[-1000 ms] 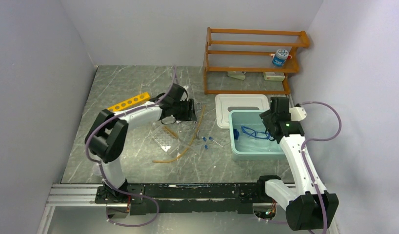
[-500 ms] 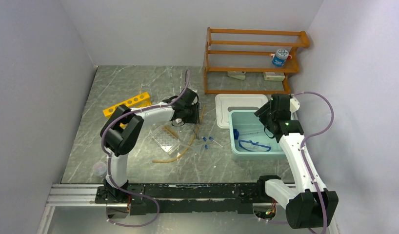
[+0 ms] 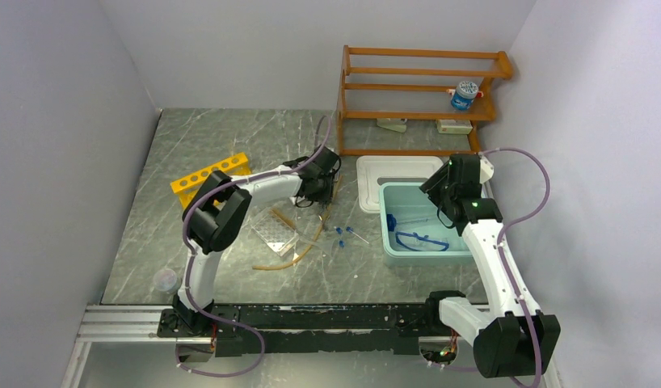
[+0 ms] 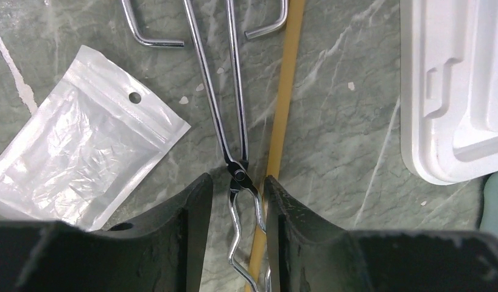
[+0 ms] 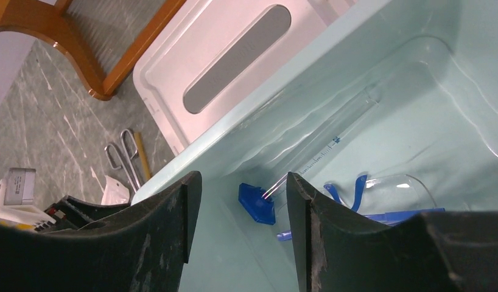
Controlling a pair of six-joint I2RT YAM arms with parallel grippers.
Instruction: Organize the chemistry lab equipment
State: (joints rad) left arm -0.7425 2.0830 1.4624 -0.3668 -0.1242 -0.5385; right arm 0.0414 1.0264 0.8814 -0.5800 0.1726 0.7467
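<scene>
The metal tongs (image 4: 217, 109) lie on the table over the long tan rubber tube (image 4: 283, 103). My left gripper (image 4: 237, 194) is open and straddles the tongs' curved jaws just in front of the pivot. The right pad touches one jaw and a gap shows at the left pad. A white packet (image 4: 82, 158) lies to its left. My right gripper (image 5: 240, 194) hangs open and empty over the teal tub (image 3: 428, 256). The blue-framed goggles (image 5: 392, 201) and a clear cylinder (image 5: 326, 146) with a blue base lie in the tub. On the table are a yellow rack (image 3: 210, 172), a clear tray (image 3: 276, 230) and blue-capped tubes (image 3: 342, 234).
The tub's white lid (image 3: 396, 174) lies flat between the tongs and the tub. The orange wooden shelf (image 3: 416, 89) stands at the back with a small bottle and boxes on it. A small clear dish (image 3: 164, 280) sits near the front left edge.
My left gripper moved down over the tongs' curved jaws and its jaws narrowed. The goggles left my right gripper and now lie in the tub, and that gripper pulled back slightly.
</scene>
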